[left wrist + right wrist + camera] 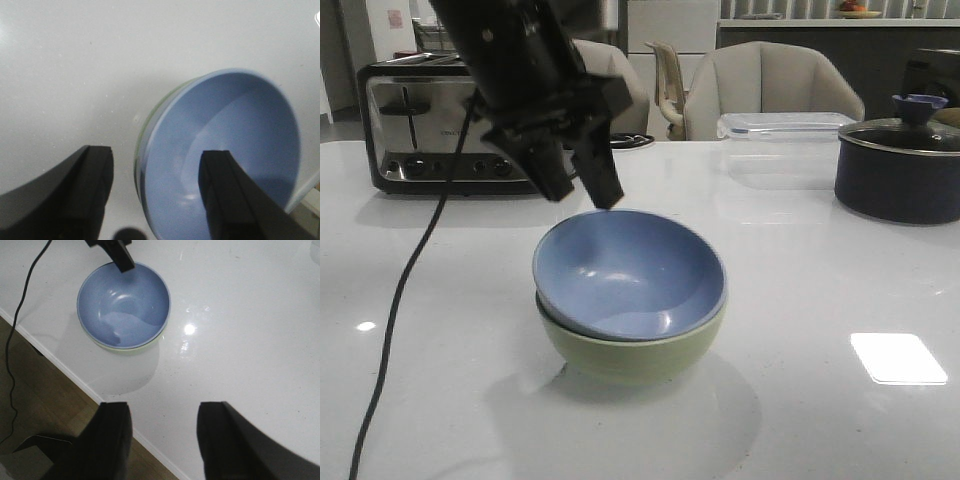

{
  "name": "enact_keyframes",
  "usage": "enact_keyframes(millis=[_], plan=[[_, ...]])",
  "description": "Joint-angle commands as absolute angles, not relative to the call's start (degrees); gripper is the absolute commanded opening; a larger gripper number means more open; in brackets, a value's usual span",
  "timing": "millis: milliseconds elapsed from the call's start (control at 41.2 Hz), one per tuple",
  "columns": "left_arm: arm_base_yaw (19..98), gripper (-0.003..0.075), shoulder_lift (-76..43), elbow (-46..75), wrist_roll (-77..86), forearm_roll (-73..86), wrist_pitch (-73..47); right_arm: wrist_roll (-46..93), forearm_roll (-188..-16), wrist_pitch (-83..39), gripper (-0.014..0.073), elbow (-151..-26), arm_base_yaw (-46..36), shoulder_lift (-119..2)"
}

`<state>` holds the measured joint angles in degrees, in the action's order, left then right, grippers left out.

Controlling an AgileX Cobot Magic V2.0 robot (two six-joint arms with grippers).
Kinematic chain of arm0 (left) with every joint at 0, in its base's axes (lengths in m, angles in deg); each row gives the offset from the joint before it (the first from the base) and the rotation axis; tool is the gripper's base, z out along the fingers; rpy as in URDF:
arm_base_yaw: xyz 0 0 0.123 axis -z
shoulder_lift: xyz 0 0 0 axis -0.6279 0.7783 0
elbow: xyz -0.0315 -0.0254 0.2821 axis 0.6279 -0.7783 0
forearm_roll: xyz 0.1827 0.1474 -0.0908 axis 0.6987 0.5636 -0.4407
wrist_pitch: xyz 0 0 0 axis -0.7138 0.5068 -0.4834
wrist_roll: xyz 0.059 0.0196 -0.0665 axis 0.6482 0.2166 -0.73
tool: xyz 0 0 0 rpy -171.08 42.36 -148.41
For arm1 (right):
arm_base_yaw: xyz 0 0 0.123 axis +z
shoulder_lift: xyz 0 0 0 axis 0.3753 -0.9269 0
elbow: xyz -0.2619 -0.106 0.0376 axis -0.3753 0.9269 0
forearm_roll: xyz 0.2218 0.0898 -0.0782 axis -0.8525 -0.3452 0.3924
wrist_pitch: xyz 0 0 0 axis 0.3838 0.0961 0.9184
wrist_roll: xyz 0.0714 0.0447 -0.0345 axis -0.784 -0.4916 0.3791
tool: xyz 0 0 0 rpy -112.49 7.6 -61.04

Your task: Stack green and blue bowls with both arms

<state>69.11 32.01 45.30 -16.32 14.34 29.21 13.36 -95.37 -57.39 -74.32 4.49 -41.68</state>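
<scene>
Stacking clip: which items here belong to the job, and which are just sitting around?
Job:
- blue bowl, nested in the green one
- green bowl, underneath
- left hand, open above the blue bowl's rim
- right hand, open, off to the side

Lying about:
- toaster
- lidded pot
- clear plastic container

Toaster, lidded pot, plastic container

No text is legible; the toaster lettering is blurred.
</scene>
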Motion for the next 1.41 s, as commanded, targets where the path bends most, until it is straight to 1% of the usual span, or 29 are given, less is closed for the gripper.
enact_keyframes(millis=[0, 146, 267, 485, 703, 849, 970, 1091, 1140, 1164, 1310, 1382], plan=[[69.60, 0.0457, 23.30, 47.28, -15.78, 12.80, 28.41, 13.34, -95.56, -53.77, 0.0421, -75.82, 4.40, -41.51], [70.98, 0.0457, 15.08, 44.07, -15.55, 12.80, 27.89, 13.34, -95.56, -53.77, 0.0421, -75.82, 4.40, -41.51], [72.54, 0.0457, 6.66, 38.99, -15.01, 13.08, 27.18, 13.34, -95.56, -53.77, 0.0421, -75.82, 4.40, -41.51], [73.07, 0.0457, -8.17, 26.97, -15.34, 15.48, 26.02, 13.34, -95.69, -53.77, 0.0421, -75.82, 4.40, -41.49], [73.07, 0.0457, -23.36, 14.70, -22.80, 21.06, 21.57, 13.34, -95.68, -53.85, 0.0421, -75.82, 4.40, -41.49], [73.07, 0.0457, -31.51, 7.67, -29.07, 25.71, 20.55, 13.34, -95.77, -54.88, 0.0421, -75.82, 4.40, -41.49], [73.07, 0.0457, -37.40, 2.34, -29.44, 25.73, 16.81, 13.34, -95.77, -55.92, 0.0421, -75.82, 4.40, -41.49], [73.07, 0.0453, -40.63, -0.52, -29.44, 25.73, 13.83, 13.34, -95.77, -55.92, 0.0419, -75.82, 4.40, -41.49], [73.07, 0.0433, -40.92, -0.86, -29.44, 25.73, 13.58, 13.28, -95.77, -55.87, 0.0393, -75.82, 4.40, -41.49], [73.07, 0.0412, -40.92, -0.86, -29.44, 25.73, 13.58, 13.28, -95.77, -55.90, 0.0374, -75.82, 4.40, -41.49], [73.07, 0.0264, -40.92, -1.19, -29.44, 25.73, 13.57, 13.28, -96.35, -55.94, 0.0188, -75.82, 4.40, -41.49], [73.07, 0.0192, -40.92, -1.19, -29.44, 25.73, 13.57, 13.28, -97.10, -55.94, 0.0114, -75.82, 4.40, -41.49]])
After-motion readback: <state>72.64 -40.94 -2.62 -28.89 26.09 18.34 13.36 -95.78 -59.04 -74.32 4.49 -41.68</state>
